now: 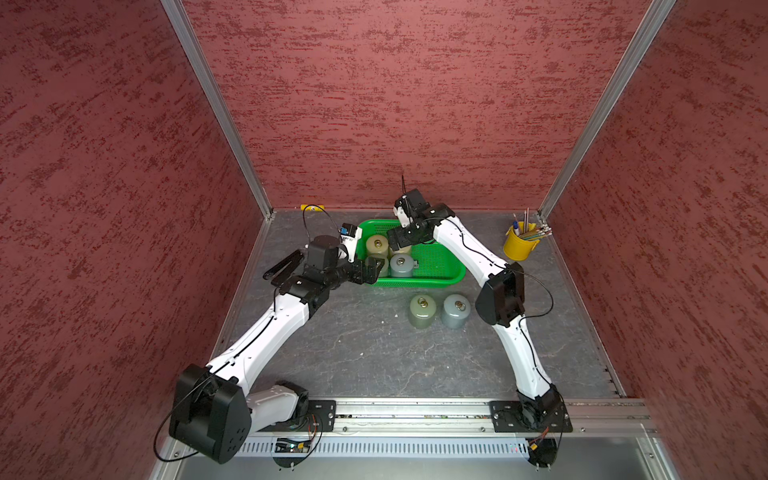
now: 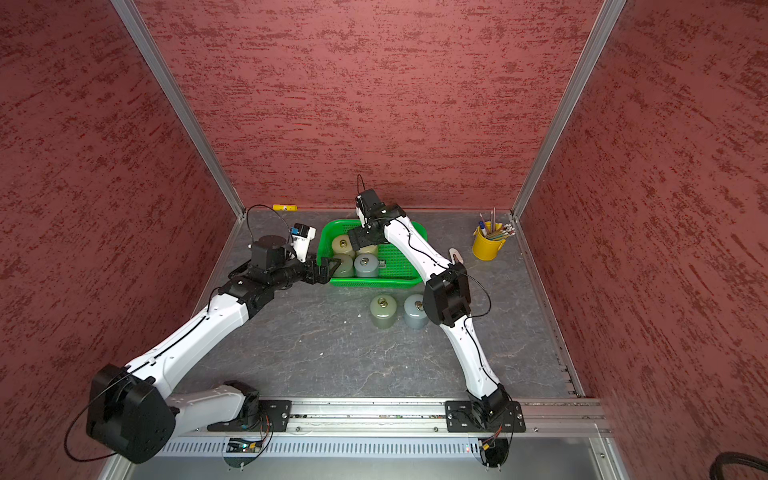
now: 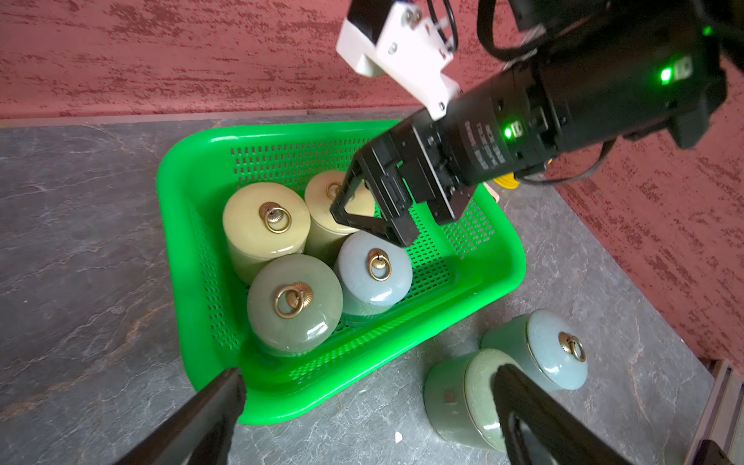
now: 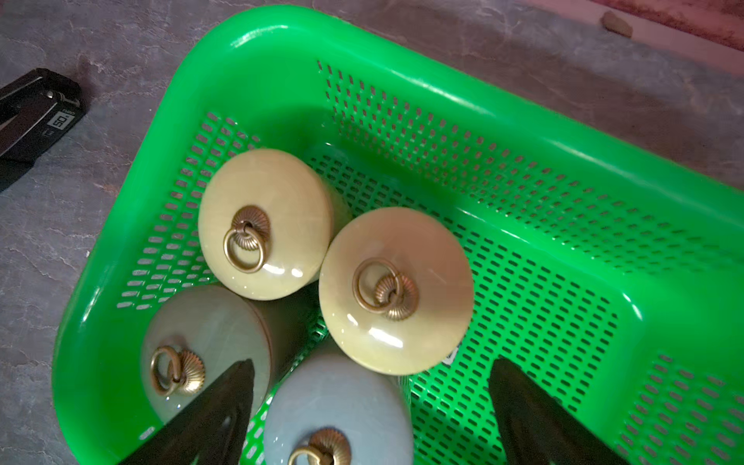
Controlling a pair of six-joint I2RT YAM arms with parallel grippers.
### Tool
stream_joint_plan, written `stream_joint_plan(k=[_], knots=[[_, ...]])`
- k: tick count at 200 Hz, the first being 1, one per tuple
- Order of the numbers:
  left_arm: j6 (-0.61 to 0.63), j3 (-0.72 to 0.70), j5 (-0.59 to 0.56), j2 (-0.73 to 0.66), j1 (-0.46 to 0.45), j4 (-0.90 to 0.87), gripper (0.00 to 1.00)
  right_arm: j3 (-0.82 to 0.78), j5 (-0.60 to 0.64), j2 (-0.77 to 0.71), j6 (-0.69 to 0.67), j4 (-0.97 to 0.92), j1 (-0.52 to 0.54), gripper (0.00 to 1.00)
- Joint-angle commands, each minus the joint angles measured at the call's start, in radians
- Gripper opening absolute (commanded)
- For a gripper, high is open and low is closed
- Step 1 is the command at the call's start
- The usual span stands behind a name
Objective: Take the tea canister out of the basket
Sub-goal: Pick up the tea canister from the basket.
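We see the basket (image 1: 440,272) toward the back of the counter (image 1: 374,353), with four tea canisters upright inside, packed into its left end: a cream canister (image 3: 265,225) in the far corner, a second cream canister (image 3: 318,201) beside it, an olive canister (image 3: 294,306) in the near corner and a grey-blue canister (image 3: 374,273) next to that. Our right arm reaches forward past the basket's right end, its wrist folded back so the right hand (image 3: 366,229) points down and leftward into the basket; its jaws stand wide and hold nothing, poised just above the second cream canister and the grey-blue one, though we cannot tell whether a fingertip touches either lid. Our left arm stretches out well above the counter, the left hand (image 1: 372,270) aimed at the basket's near left corner, jaws spread wide and empty. Outside the basket, a green canister (image 1: 422,311) and a pale blue canister (image 1: 456,309) stand side by side on the counter
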Motion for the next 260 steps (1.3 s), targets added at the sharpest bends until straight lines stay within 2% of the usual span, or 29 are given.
stream_joint_plan(k=[1,71,170,260], knots=[[0.037,0.023,-0.009,0.006,-0.016,-0.015,1.00,0.033,-0.004,0.046,-0.037,-0.008,-0.005,0.96],[0.039,0.034,-0.016,0.015,-0.024,-0.018,1.00,0.036,0.006,0.086,-0.028,0.031,-0.016,0.98],[0.048,0.027,-0.033,0.011,-0.024,-0.024,1.00,0.092,0.096,0.160,-0.024,0.049,-0.031,0.98],[0.046,0.026,-0.039,0.015,-0.026,-0.030,1.00,0.091,0.085,0.181,-0.003,0.084,-0.039,0.89]])
